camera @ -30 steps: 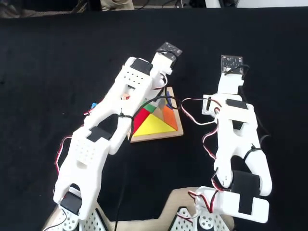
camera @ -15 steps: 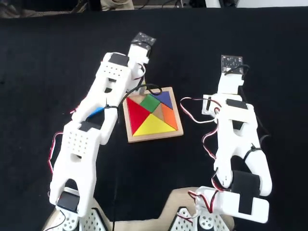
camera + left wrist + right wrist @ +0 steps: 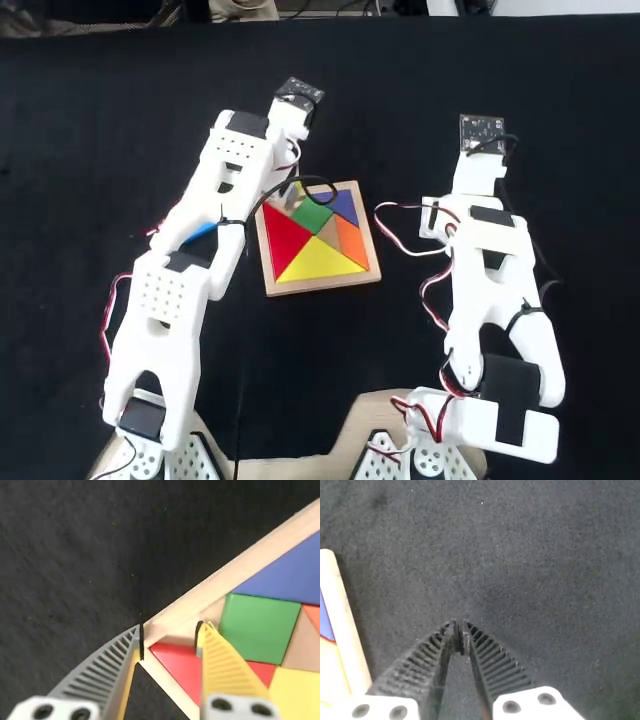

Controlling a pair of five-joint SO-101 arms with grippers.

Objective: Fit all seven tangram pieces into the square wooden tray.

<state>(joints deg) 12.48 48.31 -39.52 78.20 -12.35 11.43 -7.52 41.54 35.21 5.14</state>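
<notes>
L gripper (image 3: pixel 169 640) spread open, astride a corner of the tray (image 3: pixel 235 572): one finger outside the rim, other inside, over the red pc (image 3: pixel 177 665). Green pc (image 3: pixel 257 627) just beyond that tip. R gripper (image 3: pixel 458 635) clenched on nothing over black cloth (image 3: pixel 530 555), tray rim nearby.

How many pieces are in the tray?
6 in the square wooden tray: red triangle, yellow triangle, green square, blue piece, orange piece, tan piece. The left arm may hide more.
</notes>
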